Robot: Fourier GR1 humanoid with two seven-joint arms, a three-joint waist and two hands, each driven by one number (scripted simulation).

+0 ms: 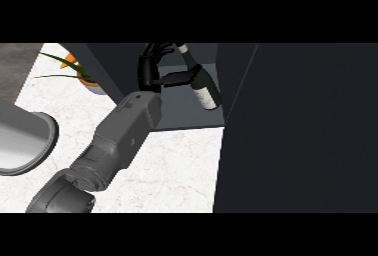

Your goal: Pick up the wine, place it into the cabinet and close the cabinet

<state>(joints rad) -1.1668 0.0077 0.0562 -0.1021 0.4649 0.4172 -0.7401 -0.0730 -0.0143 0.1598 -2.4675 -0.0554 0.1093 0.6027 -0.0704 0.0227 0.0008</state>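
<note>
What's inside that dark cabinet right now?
A tilted wine bottle, the left hand open beside it, and some grey cabinet floor. The hand and the dark door at right cover the rest.

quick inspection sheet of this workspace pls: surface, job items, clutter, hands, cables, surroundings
surface: white marble counter
job's things: wine bottle tilted inside the open cabinet; dark door panel at the right, not yet closed
clutter: potted plant at the back left
hands: left hand inside the cabinet, open at the bottle with the thumb against it; right hand not seen
cables: nothing seen
surroundings: grey round basin at the left edge
</note>
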